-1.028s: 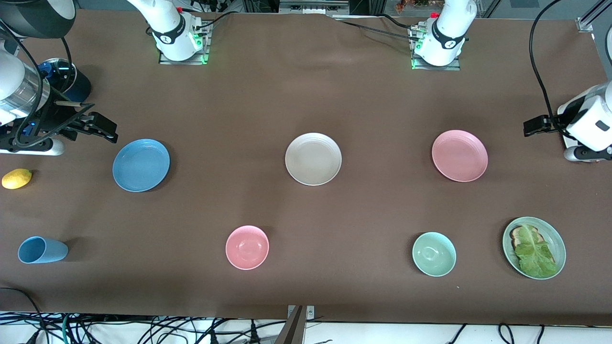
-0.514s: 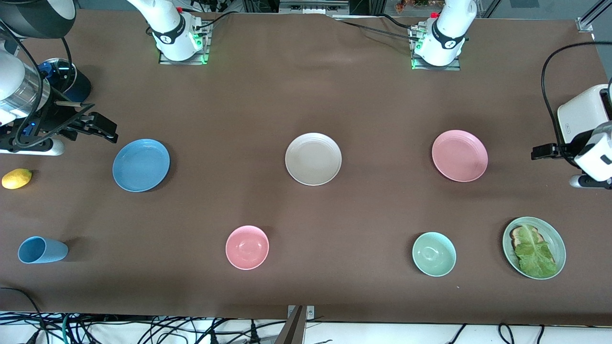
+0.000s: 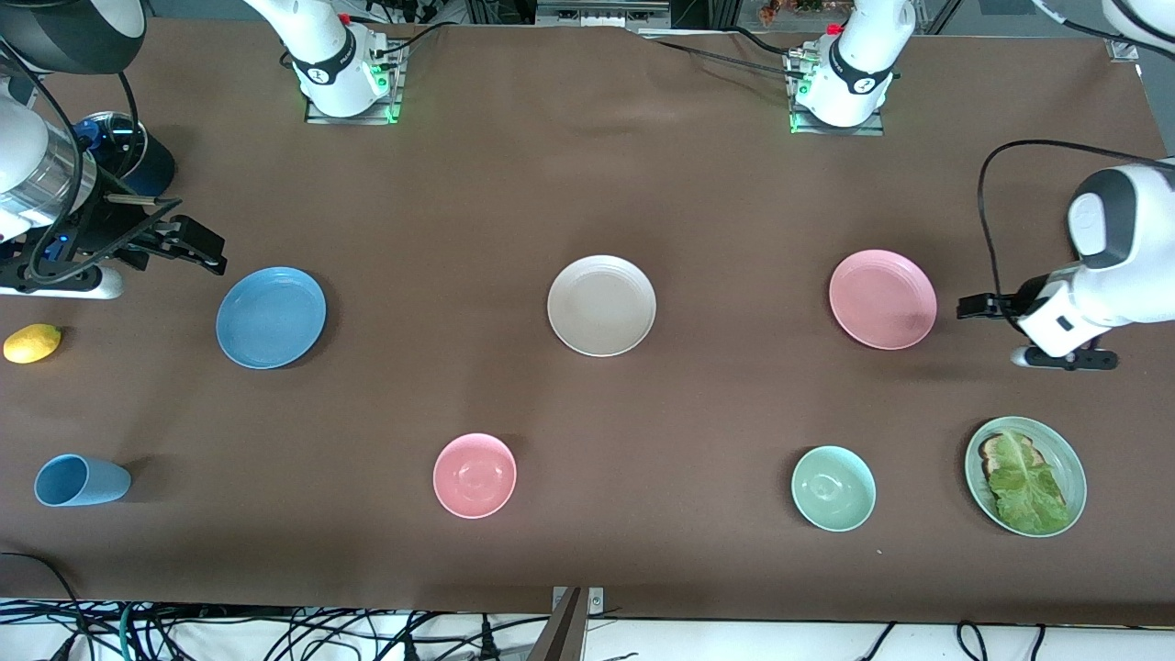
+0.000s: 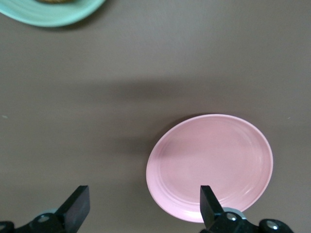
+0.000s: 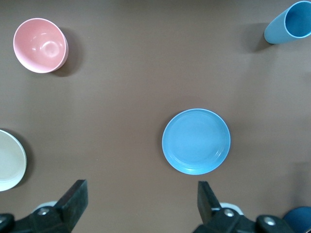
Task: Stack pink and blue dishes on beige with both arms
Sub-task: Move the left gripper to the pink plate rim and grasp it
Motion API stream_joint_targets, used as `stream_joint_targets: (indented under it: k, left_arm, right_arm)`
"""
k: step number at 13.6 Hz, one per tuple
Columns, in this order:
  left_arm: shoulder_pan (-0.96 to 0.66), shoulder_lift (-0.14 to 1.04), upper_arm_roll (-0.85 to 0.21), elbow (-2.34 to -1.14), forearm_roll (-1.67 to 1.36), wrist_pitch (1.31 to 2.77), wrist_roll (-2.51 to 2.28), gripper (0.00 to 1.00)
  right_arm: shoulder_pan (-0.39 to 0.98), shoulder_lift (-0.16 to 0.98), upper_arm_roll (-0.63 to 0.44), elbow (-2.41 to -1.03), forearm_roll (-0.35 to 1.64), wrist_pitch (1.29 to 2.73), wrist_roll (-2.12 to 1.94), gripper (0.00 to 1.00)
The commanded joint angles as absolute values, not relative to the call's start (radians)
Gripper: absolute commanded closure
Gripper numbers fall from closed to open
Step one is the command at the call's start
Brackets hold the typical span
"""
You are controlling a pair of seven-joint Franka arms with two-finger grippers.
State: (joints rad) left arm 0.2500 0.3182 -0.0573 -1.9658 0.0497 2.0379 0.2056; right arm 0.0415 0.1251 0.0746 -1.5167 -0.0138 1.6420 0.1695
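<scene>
Three plates lie in a row across the brown cloth: the blue dish (image 3: pixel 271 317) (image 5: pixel 196 141) toward the right arm's end, the beige plate (image 3: pixel 601 305) (image 5: pixel 8 167) in the middle, the pink dish (image 3: pixel 882 298) (image 4: pixel 210 167) toward the left arm's end. My left gripper (image 3: pixel 973 307) (image 4: pixel 143 208) hangs open and empty over the cloth just off the pink dish's rim, one of its fingers (image 4: pixel 209 206) over that rim in the left wrist view. Over the cloth beside the blue dish, my right gripper (image 3: pixel 204 248) (image 5: pixel 141 204) is open and holds nothing.
Nearer the front camera stand a pink bowl (image 3: pixel 475 476), a mint bowl (image 3: pixel 833 488) and a green plate (image 3: pixel 1074 459) with toast and lettuce. At the right arm's end are an upright blue cup (image 3: pixel 81 480), a lemon (image 3: pixel 32 343) and a dark container (image 3: pixel 124 151).
The left arm has swung in from the table's end and brought its open gripper close to the pink dish. The right arm has not moved.
</scene>
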Motion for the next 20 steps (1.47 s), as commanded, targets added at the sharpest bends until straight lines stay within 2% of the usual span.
stream_joint_targets:
  k: [1, 4, 12, 14, 16, 18, 20]
  left_arm:
    - [0.261, 0.385, -0.060, -1.993, 0.023, 2.101, 0.323, 0.00]
    - [0.293, 0.445, -0.061, -2.002, 0.020, 2.123, 0.400, 0.00]
    - [0.305, 0.408, -0.063, -2.120, 0.000, 2.144, 0.460, 0.02]
    - [0.317, 0.410, -0.061, -2.128, 0.000, 2.172, 0.482, 0.20]
    - [0.316, 0.413, -0.063, -2.128, 0.000, 2.175, 0.476, 0.48]
    - [0.316, 0.420, -0.063, -2.128, -0.002, 2.178, 0.465, 0.54]
    - [0.314, 0.423, -0.063, -2.128, -0.009, 2.180, 0.460, 0.71]
  right_arm:
    - [0.041, 0.115, 0.075, -1.523, -0.026, 1.637, 0.180, 0.00]
    - [0.037, 0.121, 0.071, -1.523, -0.029, 1.632, 0.173, 0.00]
    - [0.012, 0.147, 0.069, -1.528, -0.015, 1.615, 0.166, 0.00]
    - [0.015, 0.149, 0.071, -1.532, -0.024, 1.615, 0.152, 0.00]
    - [0.018, 0.155, 0.072, -1.532, -0.029, 1.615, 0.112, 0.00]
    - [0.020, 0.163, 0.077, -1.542, -0.029, 1.608, 0.107, 0.00]
    - [0.040, 0.167, 0.081, -1.546, -0.025, 1.609, 0.109, 0.00]
